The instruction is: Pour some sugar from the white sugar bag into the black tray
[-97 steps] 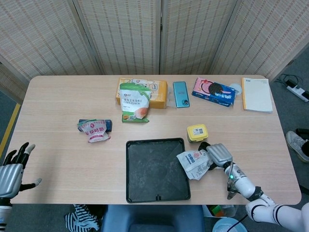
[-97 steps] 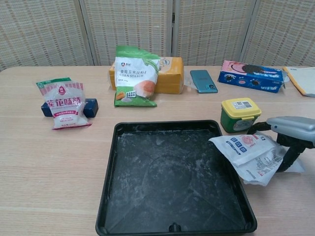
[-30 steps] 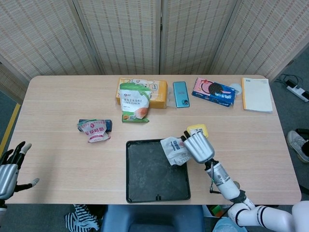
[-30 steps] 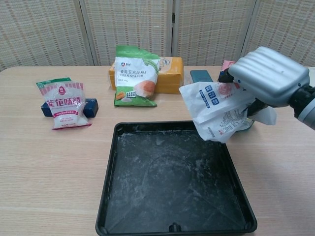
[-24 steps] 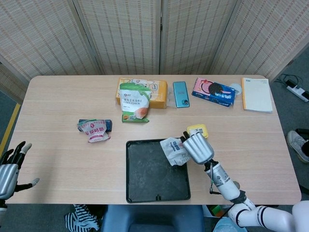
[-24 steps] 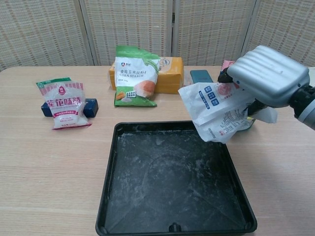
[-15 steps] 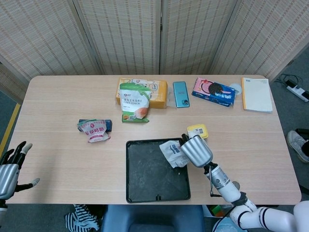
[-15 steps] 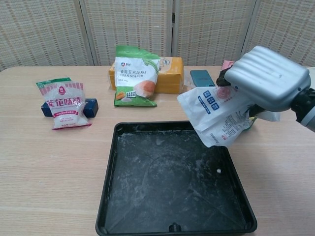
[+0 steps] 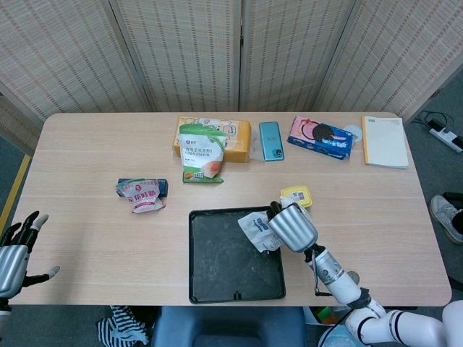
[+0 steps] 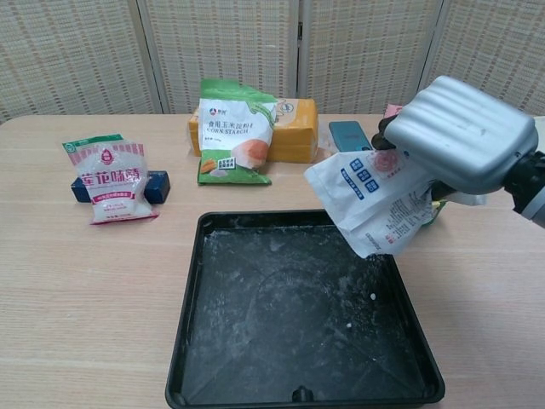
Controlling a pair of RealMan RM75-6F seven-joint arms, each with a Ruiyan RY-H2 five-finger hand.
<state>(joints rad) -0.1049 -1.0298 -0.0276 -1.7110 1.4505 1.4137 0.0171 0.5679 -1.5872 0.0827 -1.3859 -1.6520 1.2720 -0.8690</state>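
My right hand (image 10: 460,136) (image 9: 293,225) grips the white sugar bag (image 10: 370,200) (image 9: 256,230) and holds it tilted over the right side of the black tray (image 10: 196,315) (image 9: 199,267). The bag's low corner points down at the tray, and a few white grains fall below it. A thin white dusting covers the tray floor. My left hand (image 9: 16,253) hangs open past the table's near left corner, seen only in the head view.
A yellow-lidded green tub (image 9: 296,196) stands just behind my right hand. At the back are a corn starch bag (image 10: 234,128), a yellow box (image 10: 294,128), a phone (image 9: 270,140) and a cookie box (image 9: 320,136). A pink-and-white packet (image 10: 111,175) lies left, a notebook (image 9: 384,141) far right.
The bag has been lifted from the table at the tray's right edge to above the tray. In the last half second it tipped slightly lower, and grains drop onto the tray.
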